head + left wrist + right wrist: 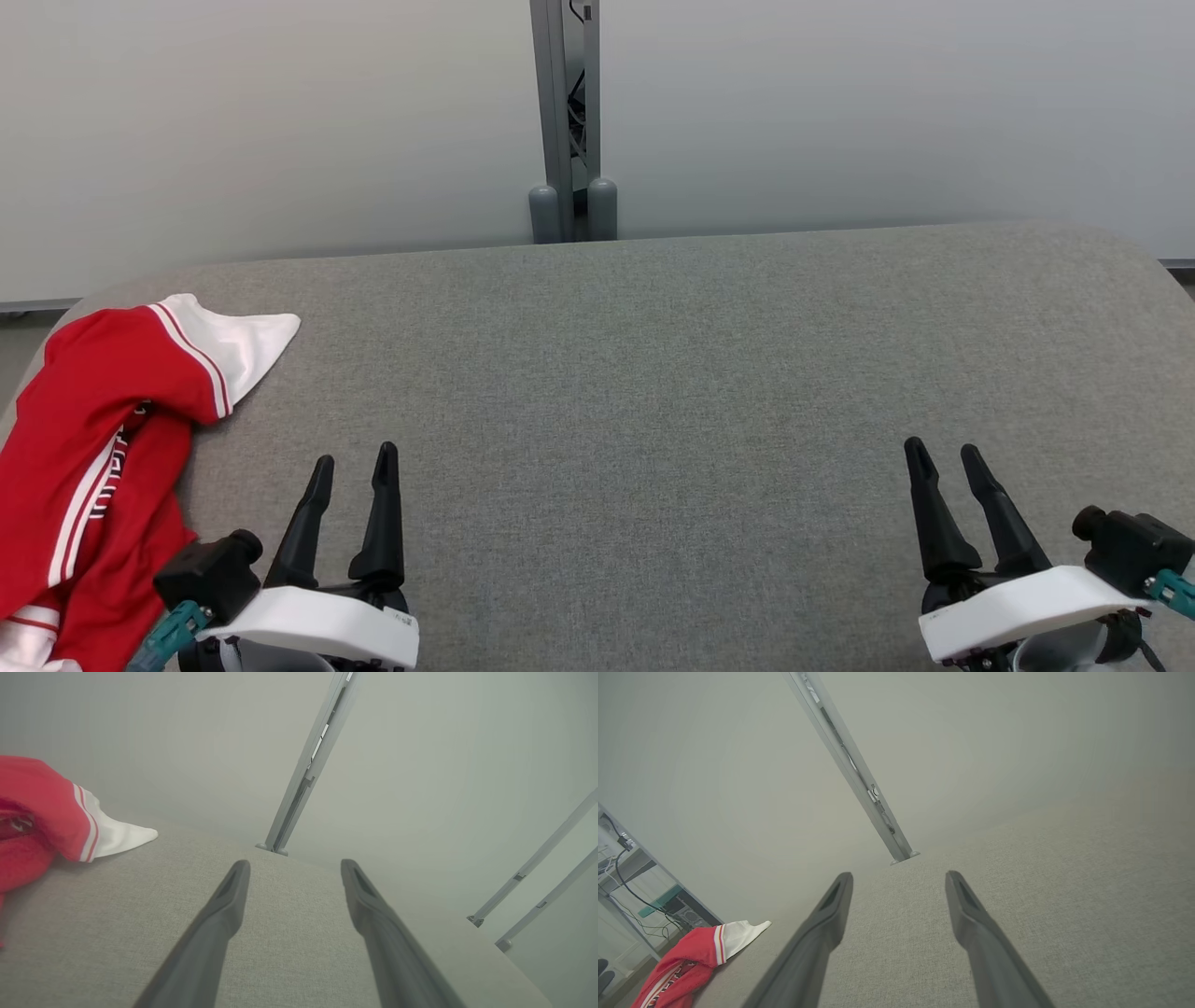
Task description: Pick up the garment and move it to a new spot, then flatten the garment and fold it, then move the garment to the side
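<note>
The left gripper [355, 454] sits at about 7 o'clock in the head view. Its two long dark fingers [378, 523] are spread apart and empty, with the tips aimed between 12 and 1 o'clock. The right gripper [941, 445] mirrors it at about 5 o'clock, jaws likewise parted and holding nothing, tips leaning toward 11 o'clock. The left one rises from a white left wrist shell [317, 623] with a black camera block [207, 574] at its 9 o'clock. The right wrist shell [1018, 605] carries its own block at 3 o'clock. In each wrist view that arm's fingers climb from 6 o'clock toward 12, held wide apart.
</note>
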Motion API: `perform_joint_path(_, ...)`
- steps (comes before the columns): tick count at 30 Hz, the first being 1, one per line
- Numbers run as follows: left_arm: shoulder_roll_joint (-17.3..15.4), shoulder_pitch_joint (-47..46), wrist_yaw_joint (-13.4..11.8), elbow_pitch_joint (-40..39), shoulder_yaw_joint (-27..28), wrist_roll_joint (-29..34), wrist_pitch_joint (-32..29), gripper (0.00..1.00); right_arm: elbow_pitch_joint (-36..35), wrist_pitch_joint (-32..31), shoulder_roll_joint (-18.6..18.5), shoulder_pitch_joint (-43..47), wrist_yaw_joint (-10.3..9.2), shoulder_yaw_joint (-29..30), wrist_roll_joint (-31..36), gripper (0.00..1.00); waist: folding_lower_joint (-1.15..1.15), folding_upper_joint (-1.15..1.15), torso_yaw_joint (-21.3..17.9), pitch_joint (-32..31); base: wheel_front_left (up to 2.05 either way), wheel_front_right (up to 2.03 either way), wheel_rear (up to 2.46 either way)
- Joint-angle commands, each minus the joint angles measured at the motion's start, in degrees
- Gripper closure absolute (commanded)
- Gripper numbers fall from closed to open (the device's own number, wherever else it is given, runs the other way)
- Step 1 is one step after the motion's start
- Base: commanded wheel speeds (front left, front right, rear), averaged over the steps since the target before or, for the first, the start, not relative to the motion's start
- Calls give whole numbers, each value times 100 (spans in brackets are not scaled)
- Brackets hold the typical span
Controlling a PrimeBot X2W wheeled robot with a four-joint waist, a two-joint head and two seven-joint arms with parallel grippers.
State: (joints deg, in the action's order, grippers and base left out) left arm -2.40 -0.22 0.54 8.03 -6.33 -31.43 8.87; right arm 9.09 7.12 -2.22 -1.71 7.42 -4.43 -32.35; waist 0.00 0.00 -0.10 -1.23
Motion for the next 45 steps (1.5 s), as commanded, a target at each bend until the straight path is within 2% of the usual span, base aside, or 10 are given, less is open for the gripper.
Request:
perform_joint_path(1,-37,-25,-21,-82,-9,163,56,0,-96,64,-49,-21,9,-22,157,0,0,0,-2,-1,0,0,0)
perform_joint_path(31,-53,129,-214,-189,-36,1440,406,0,-307,517,-73,85,11,-257,1730,0,0,0,-43,-75,0,0,0)
perform_joint_path(45,-60,184,-47,-159,46,1877,541,0,-330,705,-82,141,11,-313,2367,0,0,0,-46,-85,0,0,0)
